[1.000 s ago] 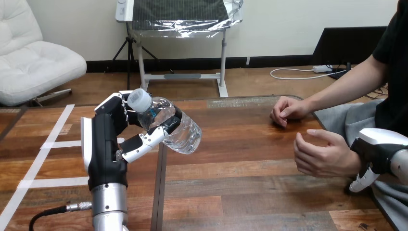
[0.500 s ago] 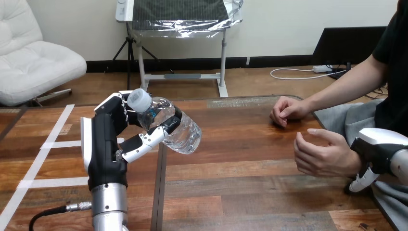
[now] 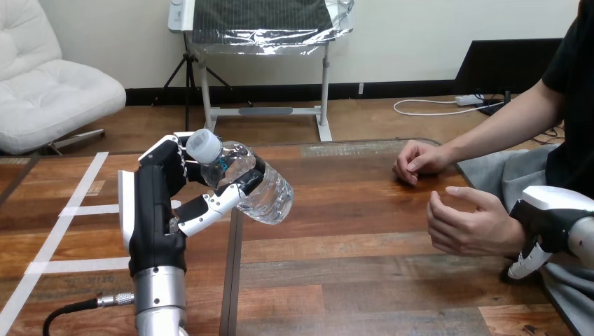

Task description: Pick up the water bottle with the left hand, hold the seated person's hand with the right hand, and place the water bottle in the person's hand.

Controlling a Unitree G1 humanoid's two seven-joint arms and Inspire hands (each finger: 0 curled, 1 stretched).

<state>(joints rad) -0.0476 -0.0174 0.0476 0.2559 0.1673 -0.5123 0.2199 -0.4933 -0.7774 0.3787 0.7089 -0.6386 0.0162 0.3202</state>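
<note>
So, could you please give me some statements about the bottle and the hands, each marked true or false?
1. The left hand has its fingers curled round the water bottle. True.
2. The water bottle stands upright on the table. False: it is tilted and held above the table.
3. The person's nearer hand holds the water bottle. False: it holds nothing and is well apart from the bottle.
4. The person's farther hand rests on the table. True.
</note>
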